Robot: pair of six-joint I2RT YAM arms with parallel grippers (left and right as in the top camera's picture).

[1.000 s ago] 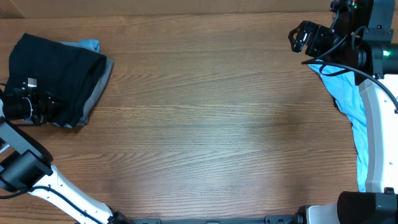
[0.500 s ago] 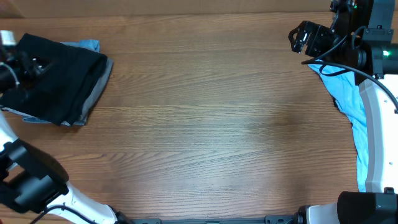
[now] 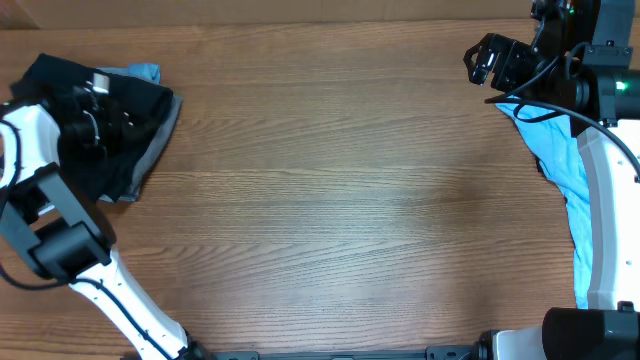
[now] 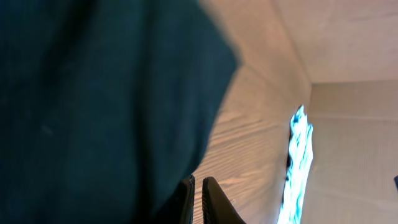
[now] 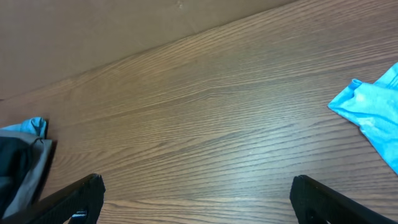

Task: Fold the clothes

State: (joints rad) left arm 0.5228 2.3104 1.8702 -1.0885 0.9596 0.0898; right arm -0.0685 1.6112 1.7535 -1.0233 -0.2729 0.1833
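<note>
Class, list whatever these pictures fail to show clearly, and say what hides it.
- Overhead: light blue shirt lies partly under the right arm.
- Overhead: layers beneath the black shirt; only their edges show.
- Left wrist: whether the left hand pinches fabric; the blurred black shirt fills the left half of the view.

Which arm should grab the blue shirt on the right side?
Right. Its open gripper hangs near the blue shirt, while the left gripper sits shut, far across the table over the black shirt.
</note>
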